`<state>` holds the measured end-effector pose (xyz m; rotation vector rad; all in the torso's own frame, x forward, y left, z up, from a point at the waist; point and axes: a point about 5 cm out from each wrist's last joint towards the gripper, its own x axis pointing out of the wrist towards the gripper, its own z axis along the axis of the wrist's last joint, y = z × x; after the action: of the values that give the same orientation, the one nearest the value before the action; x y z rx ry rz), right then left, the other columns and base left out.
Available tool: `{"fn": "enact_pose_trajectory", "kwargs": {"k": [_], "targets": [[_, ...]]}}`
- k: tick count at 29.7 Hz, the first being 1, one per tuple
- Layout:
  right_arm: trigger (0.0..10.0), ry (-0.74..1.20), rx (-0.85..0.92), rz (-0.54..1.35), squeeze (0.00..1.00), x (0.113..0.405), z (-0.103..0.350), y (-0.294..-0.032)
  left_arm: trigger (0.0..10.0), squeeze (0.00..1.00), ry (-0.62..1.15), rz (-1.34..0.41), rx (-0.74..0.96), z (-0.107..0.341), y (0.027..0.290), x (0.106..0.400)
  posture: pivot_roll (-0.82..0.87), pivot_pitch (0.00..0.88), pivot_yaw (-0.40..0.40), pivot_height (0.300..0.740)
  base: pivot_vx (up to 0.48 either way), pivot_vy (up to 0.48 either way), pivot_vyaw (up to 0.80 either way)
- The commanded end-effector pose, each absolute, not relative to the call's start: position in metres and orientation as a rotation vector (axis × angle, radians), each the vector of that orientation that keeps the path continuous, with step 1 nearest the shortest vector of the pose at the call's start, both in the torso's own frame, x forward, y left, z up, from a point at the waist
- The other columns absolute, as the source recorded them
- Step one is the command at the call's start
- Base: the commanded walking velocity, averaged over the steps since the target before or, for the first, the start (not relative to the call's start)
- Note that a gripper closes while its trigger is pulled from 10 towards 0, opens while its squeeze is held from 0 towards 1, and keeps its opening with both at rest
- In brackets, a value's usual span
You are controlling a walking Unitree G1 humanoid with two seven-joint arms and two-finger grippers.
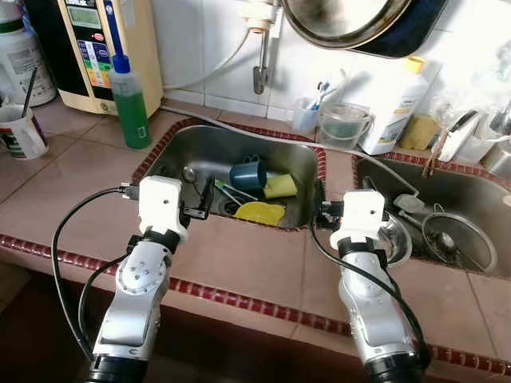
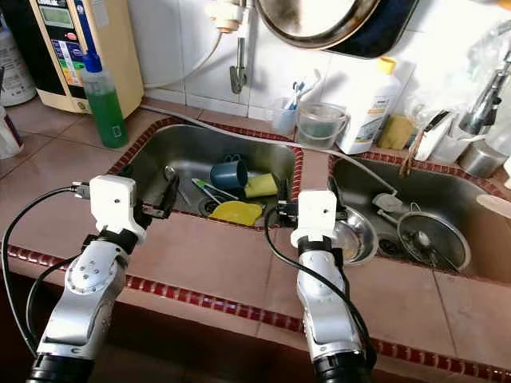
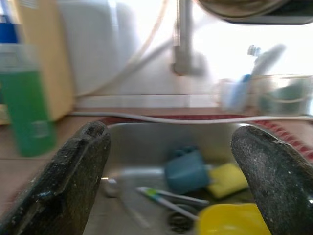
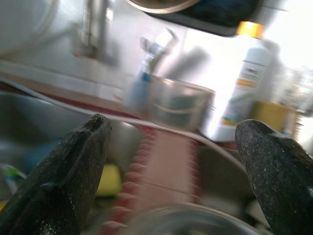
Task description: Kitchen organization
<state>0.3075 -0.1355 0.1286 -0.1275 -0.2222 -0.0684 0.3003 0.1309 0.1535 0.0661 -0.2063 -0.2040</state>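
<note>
Left hand (image 1: 201, 201) spread wide, blue cup (image 1: 248, 173) just beyond — in sink (image 1: 306, 152)

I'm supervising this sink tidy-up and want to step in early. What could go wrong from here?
1. The left gripper hangs open at the left sink rim; the blue cup lies on its side against the yellow sponge, so it could roll when pinched.
2. The right gripper sits over the tiled divider by the steel bowl and could knock it.
3. The hose along the back rim could snag on a reach.
</note>
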Motion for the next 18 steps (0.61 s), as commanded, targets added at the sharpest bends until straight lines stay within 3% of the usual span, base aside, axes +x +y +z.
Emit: {"fn": "enact_pose_trajectory", "kwargs": {"k": [1,10,18], "targets": [[10.0,-0.244,-0.122,-0.09,0.0,0.3082,0.1348,-0.1388,10.0,0.0,-0.212,-0.224,0.074,0.1565,0.1282,0.2994,-0.16,0.005,-0.066,0.732,0.0,-0.311,0.0],[10.0,-0.243,-0.12,-0.091,0.0,0.3077,0.1348,-0.1386,10.0,0.0,-0.212,-0.228,0.072,0.1568,0.1274,0.2994,-0.16,0.006,-0.065,0.732,0.0,-0.308,0.0],[10.0,-0.242,-0.12,-0.096,0.0,0.3042,0.1348,-0.1397,10.0,0.0,-0.209,-0.282,0.026,0.1585,0.1216,0.2962,-0.16,0.01,-0.065,0.732,0.0,0.0,0.0]]}}
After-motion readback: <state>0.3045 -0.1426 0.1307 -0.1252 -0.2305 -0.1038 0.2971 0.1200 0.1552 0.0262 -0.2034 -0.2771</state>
